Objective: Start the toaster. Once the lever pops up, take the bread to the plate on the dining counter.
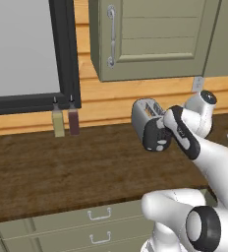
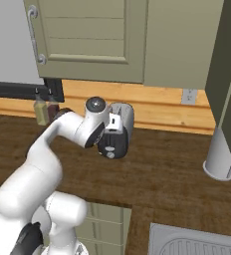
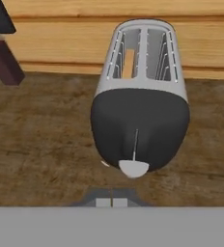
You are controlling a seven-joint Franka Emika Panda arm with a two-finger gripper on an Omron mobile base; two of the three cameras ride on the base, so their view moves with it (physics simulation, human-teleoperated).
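So the toaster sits on the dark wood counter near the far wall, with the white arm's hand right in front of it. Two bottles stand left, a pale cylinder far right.

Flanking base views; hand view nearest toaster.
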